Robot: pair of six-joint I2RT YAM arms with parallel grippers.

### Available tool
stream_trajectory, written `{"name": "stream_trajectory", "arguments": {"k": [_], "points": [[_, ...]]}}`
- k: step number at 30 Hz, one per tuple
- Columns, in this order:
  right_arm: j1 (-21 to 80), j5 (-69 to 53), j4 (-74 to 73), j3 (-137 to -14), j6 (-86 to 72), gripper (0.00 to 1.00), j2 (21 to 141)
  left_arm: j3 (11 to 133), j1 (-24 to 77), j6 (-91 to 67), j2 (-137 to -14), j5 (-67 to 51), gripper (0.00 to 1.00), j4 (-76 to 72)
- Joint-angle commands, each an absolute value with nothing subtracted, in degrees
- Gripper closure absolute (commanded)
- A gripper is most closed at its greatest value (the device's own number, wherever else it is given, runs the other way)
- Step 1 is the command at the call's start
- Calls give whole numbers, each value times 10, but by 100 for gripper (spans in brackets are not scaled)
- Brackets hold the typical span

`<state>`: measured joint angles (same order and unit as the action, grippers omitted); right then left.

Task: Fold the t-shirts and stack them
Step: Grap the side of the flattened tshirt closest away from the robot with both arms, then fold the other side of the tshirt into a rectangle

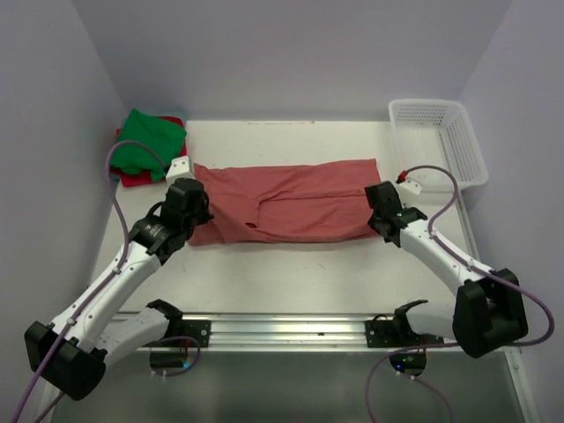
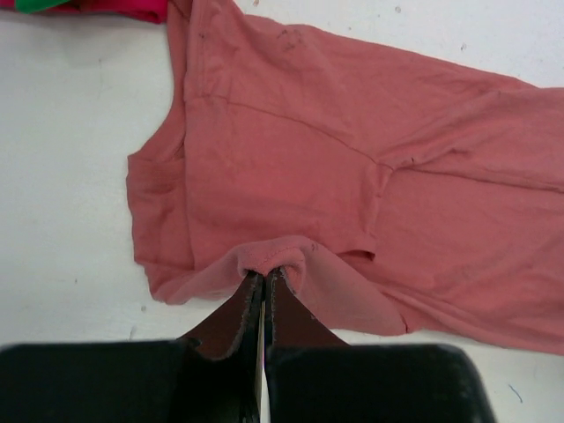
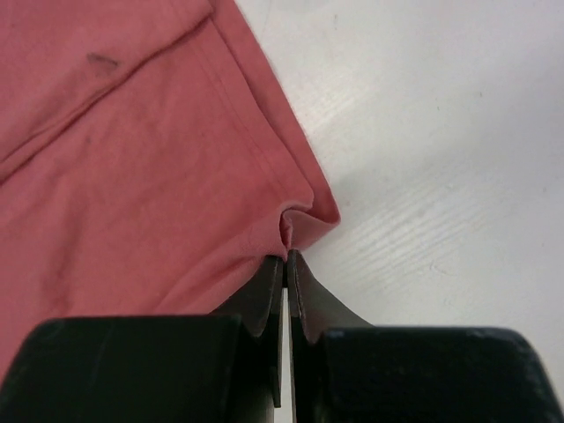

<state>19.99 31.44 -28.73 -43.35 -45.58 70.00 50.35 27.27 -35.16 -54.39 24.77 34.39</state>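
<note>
The left gripper [image 2: 264, 278] and right gripper [image 3: 286, 260] are each clamped tight on the near edge of the brick-red t-shirt [image 1: 300, 198], which is laid lengthwise, left to right, across the bench [image 1: 308, 273] between them, with the green t-shirt [image 1: 150, 137] piled beyond at the far left.

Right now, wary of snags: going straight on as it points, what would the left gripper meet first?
The brick-red t-shirt pinched in the left gripper's shut jaws, probably with the table well beneath it.
</note>
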Motion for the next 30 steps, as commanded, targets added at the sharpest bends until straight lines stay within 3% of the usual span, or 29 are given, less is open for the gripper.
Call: {"name": "stream_trajectory", "arguments": {"k": [1,11,17,30], "points": [[187,371,-230,-480,-435,100,749,521,254,-314,-581,280,100,223],[161,390,-195,-605,-408,100,918,561,158,-270,-692,244,100,135],[155,387,-192,-647,-406,100,982,583,154,-265,-761,223,100,92],[149,430,-181,-639,-412,100,959,643,148,-258,-864,201,100,59]]}}
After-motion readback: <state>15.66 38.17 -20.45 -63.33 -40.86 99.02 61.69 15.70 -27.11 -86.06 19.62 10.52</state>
